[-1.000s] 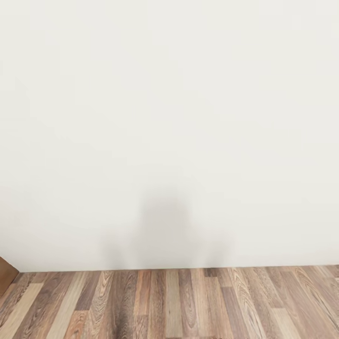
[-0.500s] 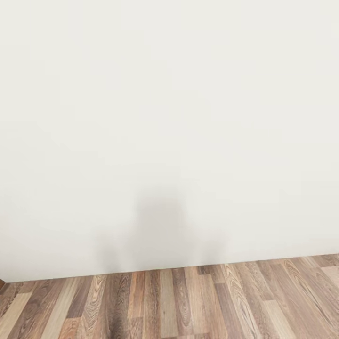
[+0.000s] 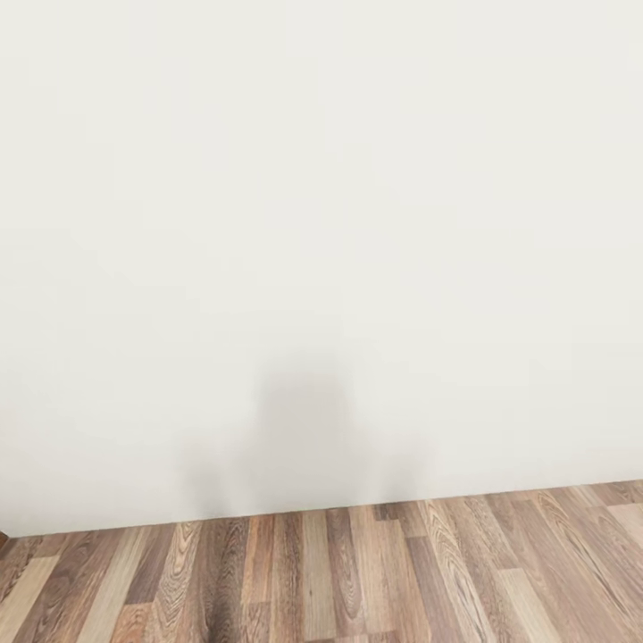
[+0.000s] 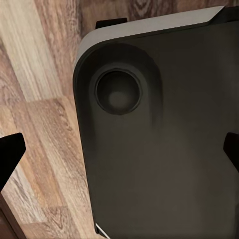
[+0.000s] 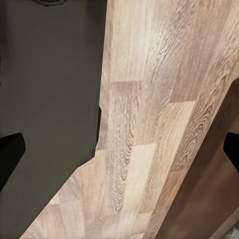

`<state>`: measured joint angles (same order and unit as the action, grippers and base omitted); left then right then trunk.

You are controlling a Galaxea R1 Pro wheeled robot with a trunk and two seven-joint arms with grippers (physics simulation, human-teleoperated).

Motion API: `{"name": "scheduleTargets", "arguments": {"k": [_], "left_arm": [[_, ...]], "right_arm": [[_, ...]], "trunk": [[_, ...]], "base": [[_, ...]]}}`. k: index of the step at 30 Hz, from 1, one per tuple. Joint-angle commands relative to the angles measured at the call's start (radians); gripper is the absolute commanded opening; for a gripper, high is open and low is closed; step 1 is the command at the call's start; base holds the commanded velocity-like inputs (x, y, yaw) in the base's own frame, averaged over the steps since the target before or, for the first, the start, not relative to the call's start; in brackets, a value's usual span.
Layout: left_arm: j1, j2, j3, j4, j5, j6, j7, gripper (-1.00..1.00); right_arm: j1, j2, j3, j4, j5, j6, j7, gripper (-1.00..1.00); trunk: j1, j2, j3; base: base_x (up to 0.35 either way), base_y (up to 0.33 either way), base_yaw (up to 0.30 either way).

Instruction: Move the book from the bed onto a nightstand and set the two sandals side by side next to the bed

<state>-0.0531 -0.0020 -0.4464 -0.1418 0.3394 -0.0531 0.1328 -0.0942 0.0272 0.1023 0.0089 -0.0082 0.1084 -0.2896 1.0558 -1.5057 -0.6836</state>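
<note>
Head view was basically all white wall [image 3: 321, 223], with a strip of wood-plank floor [image 3: 375, 580] from about 4 to 8 o'clock and a soft grey shadow [image 3: 304, 429] on the wall near 6. So the robot was facing a bare bit of the bedroom; book, bed, nightstand and sandals weren't anywhere to be seen. In the left wrist view the left gripper [image 4: 119, 157] hung over the robot's dark grey base [image 4: 159, 139], fingertips wide apart, jaws released, holding nothing. Same for the right gripper [image 5: 119, 147]: jaws spread, empty, over the planks beside the base [image 5: 50, 74].
</note>
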Motion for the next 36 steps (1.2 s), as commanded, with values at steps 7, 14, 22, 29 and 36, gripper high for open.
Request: {"name": "scheduleTargets", "arguments": {"k": [7, 14, 22, 29, 36], "left_arm": [[-0.001, 0.000, -0.009, 0.001, 0.009, -0.004, 0.004, 1.00], [-0.001, 0.000, -0.009, 0.001, 0.009, -0.004, 0.004, 1.00], [-0.001, 0.000, -0.009, 0.001, 0.009, -0.004, 0.004, 1.00], [-0.001, 0.000, -0.009, 0.001, 0.009, -0.004, 0.004, 1.00], [-0.001, 0.000, -0.009, 0.001, 0.009, -0.004, 0.004, 1.00]], "right_arm": [[-0.001, 0.001, 0.008, 0.000, 0.000, 0.005, -0.003, 1.00], [-0.001, 0.002, 0.008, 0.002, 0.003, 0.005, -0.003, 1.00], [-0.001, 0.001, 0.008, 0.002, 0.004, 0.005, -0.003, 1.00], [-0.001, 0.001, 0.008, 0.002, 0.004, 0.005, -0.003, 1.00], [-0.001, 0.001, 0.008, 0.003, 0.004, 0.005, -0.003, 1.00]], "trunk": [[0.000, 0.000, -0.001], [0.000, 0.000, -0.001], [0.000, 0.000, -0.001], [0.000, 0.000, -0.001], [0.000, 0.000, -0.001]], "base": [[0.000, 0.000, -0.004], [0.000, 0.000, -0.001], [0.000, 0.000, -0.004], [0.000, 0.000, -0.061], [0.000, 0.000, -0.108]]}}
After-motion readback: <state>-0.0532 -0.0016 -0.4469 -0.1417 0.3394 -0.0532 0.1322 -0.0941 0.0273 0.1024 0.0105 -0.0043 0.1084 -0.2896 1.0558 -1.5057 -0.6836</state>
